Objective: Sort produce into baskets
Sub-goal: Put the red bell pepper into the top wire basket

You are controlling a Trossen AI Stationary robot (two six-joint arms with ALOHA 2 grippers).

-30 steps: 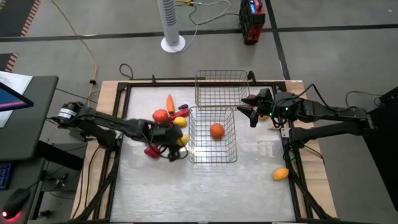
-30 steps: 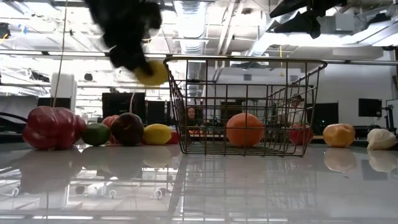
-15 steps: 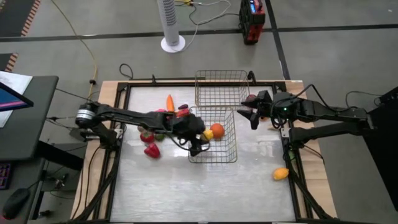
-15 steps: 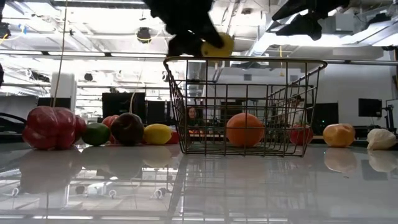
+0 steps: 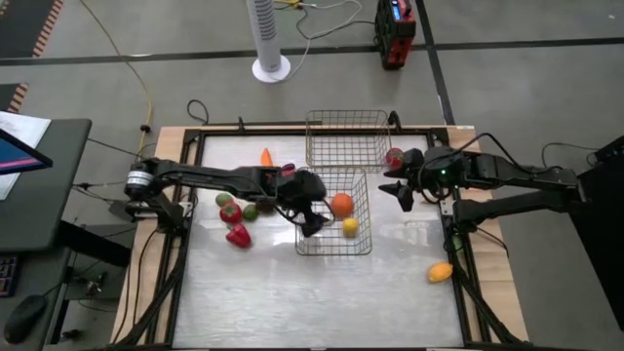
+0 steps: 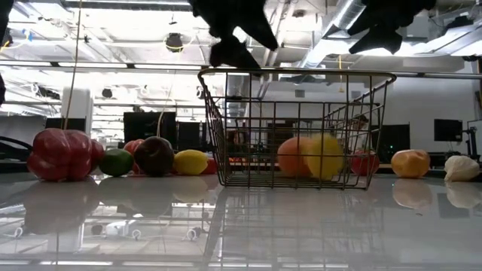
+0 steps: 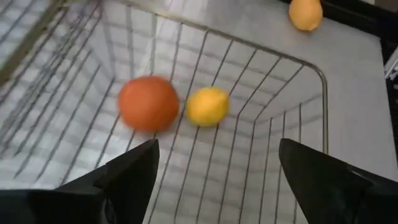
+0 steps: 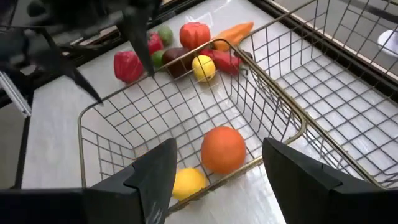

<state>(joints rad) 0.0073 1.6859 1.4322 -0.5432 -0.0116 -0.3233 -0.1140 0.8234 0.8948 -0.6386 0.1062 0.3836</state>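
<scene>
Writing or brand marks: none legible on any item. Two silver wire-mesh baskets sit mid-surface: near basket [image 5: 332,224] w/ an open grid, far basket [image 5: 347,138] touching it at 12 o'clock. Inside the near basket lie a round orange fruit [image 5: 341,204] and a small yellow lemon-like piece [image 5: 350,227], just beside each other, the yellow one at 5 o'clock from the orange.

Left gripper [image 5: 310,210] hangs over the near basket's 9 o'clock rim, jaws spread and released, nothing between them. Right gripper [image 5: 405,185] hovers just off the basket's 3 o'clock side, jaws parted, nothing visibly held.

Loose produce at 9 o'clock of the baskets: orange carrot [image 5: 266,156], red peppers [image 5: 235,234], a green piece [image 5: 250,211]; low view adds a dark purple piece [image 6: 154,155]. Red piece [image 5: 394,157] sits by the far basket's 3 o'clock corner. Orange-yellow piece [image 5: 440,272] lies well apart at 4 o'clock on the surface [image 5: 244,292].
</scene>
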